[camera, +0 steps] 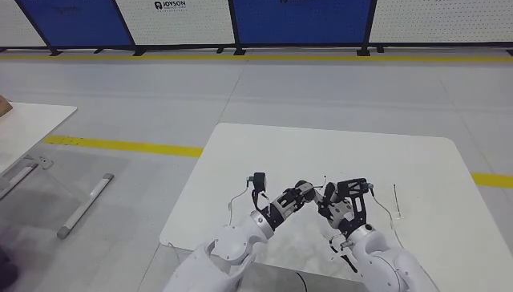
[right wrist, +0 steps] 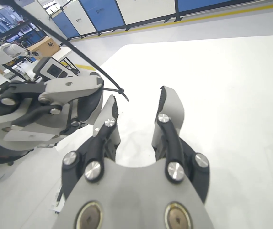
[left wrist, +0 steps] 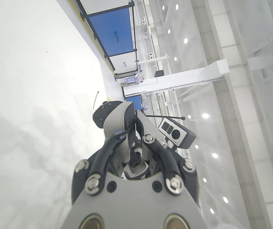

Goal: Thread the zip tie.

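The left arm enters the top view from the lower left and slants up toward the right over the near part of the white, round-cornered counter (camera: 321, 143). The left gripper (camera: 311, 191) ends at the lower centre of that frame. Its fingers (left wrist: 117, 116) are pressed together, pinching a thin black plastic zip tie (left wrist: 165, 116). The strap crosses between the pads and sticks out sideways past them, lifted off the counter, and its small square head is at the free end in the left wrist view. In the right wrist view the same tie runs from those closed fingers as a long dark line toward the camera, with a short stub projecting just beyond the fingertips. A dark grey box with a small window sits on the side of the left gripper.

The right arm enters the top view from the lower right and bends up toward the middle. The right gripper (camera: 346, 192) lies just to the right of the left one, with the two close together and nearly facing. Its fingers (right wrist: 169, 101) are about half open and hold nothing, and bare counter shows between them. The fingertip nearer the left gripper sits just beside the tie's stub, and I cannot tell whether it touches.

A second black zip tie (camera: 396, 198) lies flat on the counter at the right of the top view, apart from both grippers.
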You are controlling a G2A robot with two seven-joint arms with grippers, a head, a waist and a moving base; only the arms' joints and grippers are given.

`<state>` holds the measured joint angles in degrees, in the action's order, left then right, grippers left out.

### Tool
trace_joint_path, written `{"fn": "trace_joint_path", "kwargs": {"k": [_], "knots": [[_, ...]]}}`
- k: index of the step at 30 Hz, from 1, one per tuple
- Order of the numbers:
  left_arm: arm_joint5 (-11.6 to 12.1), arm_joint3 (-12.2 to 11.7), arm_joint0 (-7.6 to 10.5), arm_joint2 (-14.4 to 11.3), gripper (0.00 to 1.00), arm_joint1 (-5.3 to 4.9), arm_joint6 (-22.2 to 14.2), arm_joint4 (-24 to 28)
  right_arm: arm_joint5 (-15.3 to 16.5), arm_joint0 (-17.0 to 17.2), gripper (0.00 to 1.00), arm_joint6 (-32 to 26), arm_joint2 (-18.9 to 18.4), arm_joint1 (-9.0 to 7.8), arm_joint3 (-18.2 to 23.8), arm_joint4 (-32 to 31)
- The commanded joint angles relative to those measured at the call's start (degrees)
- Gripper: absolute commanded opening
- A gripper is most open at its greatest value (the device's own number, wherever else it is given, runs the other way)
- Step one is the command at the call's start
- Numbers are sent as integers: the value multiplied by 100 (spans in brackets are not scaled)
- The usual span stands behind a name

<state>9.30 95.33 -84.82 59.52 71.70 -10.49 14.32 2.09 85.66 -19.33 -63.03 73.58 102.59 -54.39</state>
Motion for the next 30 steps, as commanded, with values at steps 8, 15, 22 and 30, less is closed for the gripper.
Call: {"fn": "trace_joint_path", "kwargs": {"k": [8,15,22,30], "knots": [[-19,-25,27,-32,0,5,15,-25,14,24,22,25,-33,-8,47,-23],[-73,-63,73,-72,0,14,65,-73,73,33,0,54,-21,-12,52,-67],[-102,-91,110,-99,0,25,108,-68,127,26,0,42,-21,-17,36,-97],[44,-22,78,-84,0,26,143,-59,131,-27,0,-54,20,-15,-44,-131]]}}
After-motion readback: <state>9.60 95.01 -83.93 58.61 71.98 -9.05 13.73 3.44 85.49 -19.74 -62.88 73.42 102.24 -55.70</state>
